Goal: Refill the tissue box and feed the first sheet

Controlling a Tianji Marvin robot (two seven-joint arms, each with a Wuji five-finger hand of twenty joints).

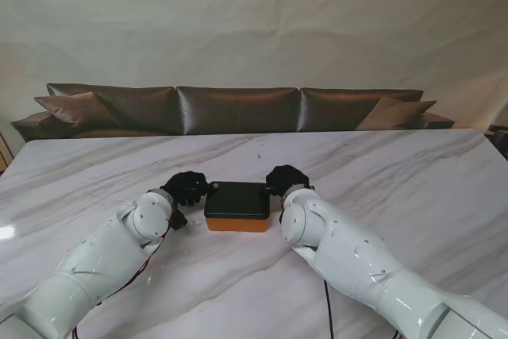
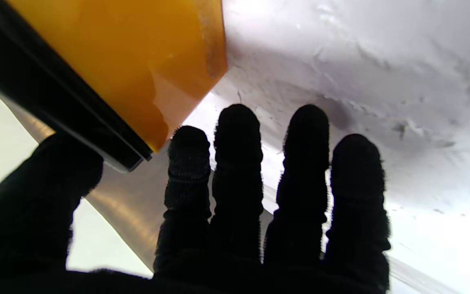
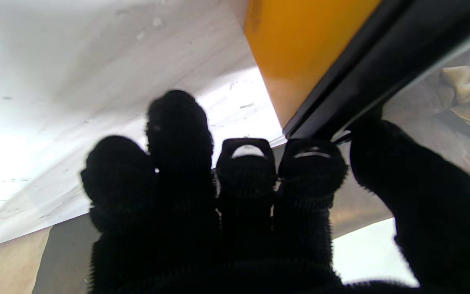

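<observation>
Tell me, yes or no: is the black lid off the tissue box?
No, the black lid sits closed atop the orange tissue box.

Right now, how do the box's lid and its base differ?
The lid is black and sits on top; the base is orange and rests on the marble table. From the stand's view the lid shows broad, the base only a thin strip. Both share one rectangular outline.

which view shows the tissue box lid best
The stand view: the whole black lid shows on its orange base, between the left hand and right hand. Each wrist view shows only one edge and corner of the lid, beside the thumb.
</observation>
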